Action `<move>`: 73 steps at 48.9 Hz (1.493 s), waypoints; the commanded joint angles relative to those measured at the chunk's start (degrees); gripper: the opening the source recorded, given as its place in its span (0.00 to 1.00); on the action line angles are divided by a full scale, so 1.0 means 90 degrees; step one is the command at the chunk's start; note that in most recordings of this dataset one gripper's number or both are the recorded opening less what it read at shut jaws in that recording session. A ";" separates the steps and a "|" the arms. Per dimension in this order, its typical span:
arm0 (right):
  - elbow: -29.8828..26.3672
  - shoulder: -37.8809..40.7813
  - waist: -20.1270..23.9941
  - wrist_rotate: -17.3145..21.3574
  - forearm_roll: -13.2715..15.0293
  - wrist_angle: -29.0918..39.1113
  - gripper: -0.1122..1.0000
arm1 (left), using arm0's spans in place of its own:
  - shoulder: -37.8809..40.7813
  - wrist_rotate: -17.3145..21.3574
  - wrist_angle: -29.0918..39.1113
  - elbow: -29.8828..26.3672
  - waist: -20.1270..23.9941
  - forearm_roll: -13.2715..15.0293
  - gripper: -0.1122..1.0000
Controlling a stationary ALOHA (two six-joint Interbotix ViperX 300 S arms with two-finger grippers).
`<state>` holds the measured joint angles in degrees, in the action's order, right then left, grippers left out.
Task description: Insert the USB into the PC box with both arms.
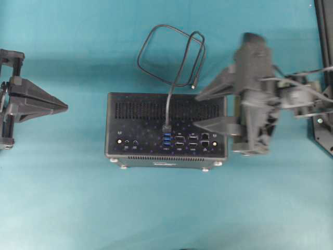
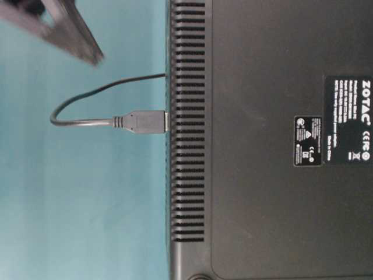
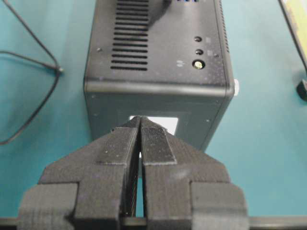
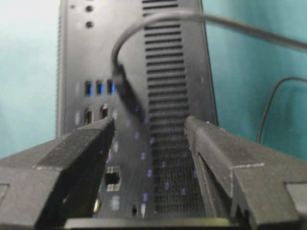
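Overhead exterior view: The PC box (image 1: 166,130) lies at frame centre on the teal desk (image 1: 62,208), port panel facing up. The USB (image 1: 167,127) plug stands on the row of blue ports, apparently seated; its cable climbs to a loop at upper centre, with the free end lying just above the box's upper right corner. The right claw (image 1: 212,109), at centre right, is spread wide with its tips over the box's right end, one near the upper edge and one over the port panel, probably drawing back after letting go of the plug. The left claw (image 1: 65,107) is at the left edge, well apart from the box, with its tips together.

Table-level exterior view: The plug (image 2: 144,121) meets the slotted edge of the box (image 2: 268,175) at left centre, and the cable curves back behind it. One blurred finger shows at upper left.

Left wrist view: The left claw (image 3: 140,122) is closed and empty, pointing at the near end wall of the box (image 3: 158,52), without contact.

Right wrist view: The right claw (image 4: 149,127) is wide open, holding nothing; its fingers frame the vent grille and ports. The plug (image 4: 125,91) sits at the blue ports, in the upper centre.
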<state>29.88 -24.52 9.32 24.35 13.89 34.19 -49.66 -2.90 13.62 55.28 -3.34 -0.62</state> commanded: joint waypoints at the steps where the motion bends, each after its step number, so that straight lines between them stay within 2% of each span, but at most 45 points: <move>1: 0.0010 -0.0225 0.0068 0.0049 0.0010 -0.0029 0.74 | 0.0010 0.0010 -0.0059 -0.0166 -0.0010 -0.0020 0.10; 26: 0.0596 -0.0986 0.0234 0.0059 -0.0020 -0.0068 0.74 | -0.0137 0.0010 -0.0059 -0.0186 -0.0010 -0.0020 0.10; 52: 0.1221 -0.1484 0.0244 0.0059 -0.0010 -0.0928 0.74 | -0.0117 -0.0010 -0.0264 -0.0107 -0.0010 -0.0020 0.10; 73: 0.1367 -0.1670 0.0234 0.0059 -0.0010 -0.0947 0.74 | -0.0107 -0.0010 -0.0303 -0.0146 -0.0020 -0.0020 0.10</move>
<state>42.80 -39.02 11.34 24.43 13.80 26.10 -50.89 -2.90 11.51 55.20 -3.43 -0.70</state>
